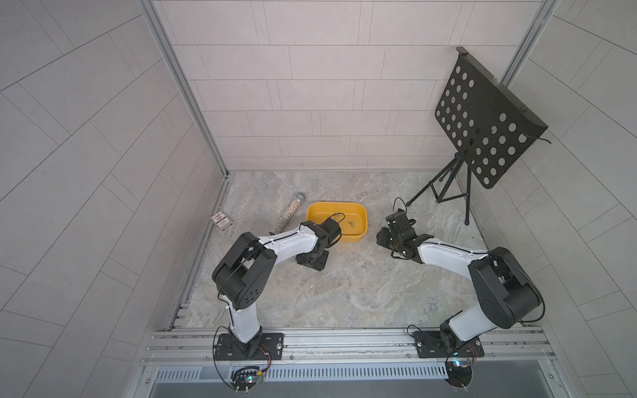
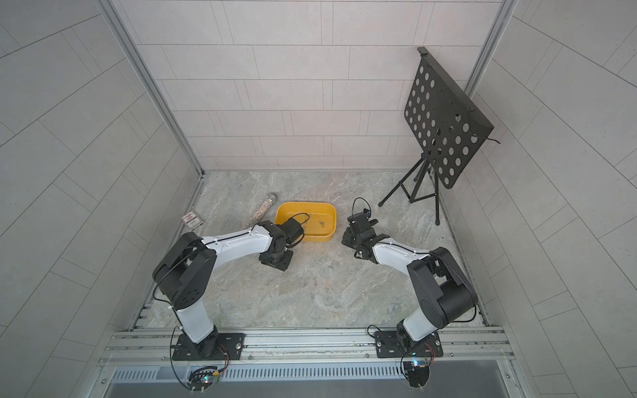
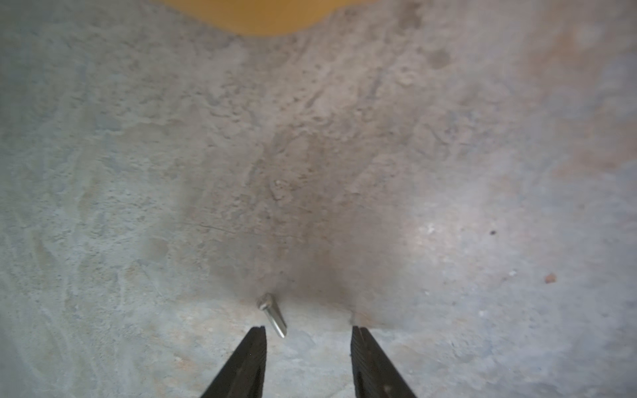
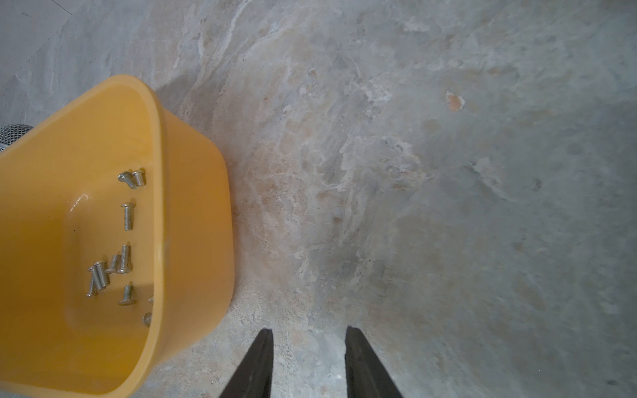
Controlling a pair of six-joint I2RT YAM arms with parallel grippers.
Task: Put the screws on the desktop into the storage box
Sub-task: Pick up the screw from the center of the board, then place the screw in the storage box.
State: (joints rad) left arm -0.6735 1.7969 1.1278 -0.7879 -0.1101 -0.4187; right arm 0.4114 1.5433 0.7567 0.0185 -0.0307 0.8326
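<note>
Several screws (image 4: 125,255) lie scattered on the floor of the storage box (image 4: 196,213), a yellow tub. In both top views the tub stands toward the far middle of the desk (image 1: 344,303).

A lone screw (image 3: 274,315) lies flat on the desk outside the tub. One end of it sits just beside a fingertip of the left hand (image 3: 308,329), at the inner side of the gap. This hand points down at the desk, its fingers moderately apart and gripping nothing. A blurred yellow edge of the tub shows beyond it.

In both top views a small screw (image 1: 363,265) lies on open desk between the two arms. Whether it is the same one, I cannot tell.

The right hand (image 4: 309,330) hangs over bare desk just beside the tub's right end, fingers parted by a similar gap and empty.

A glittery tube (image 1: 287,213) lies just left of the tub, with a card box (image 1: 221,222) farther left. A black music stand (image 1: 482,120) stands in the far right corner.
</note>
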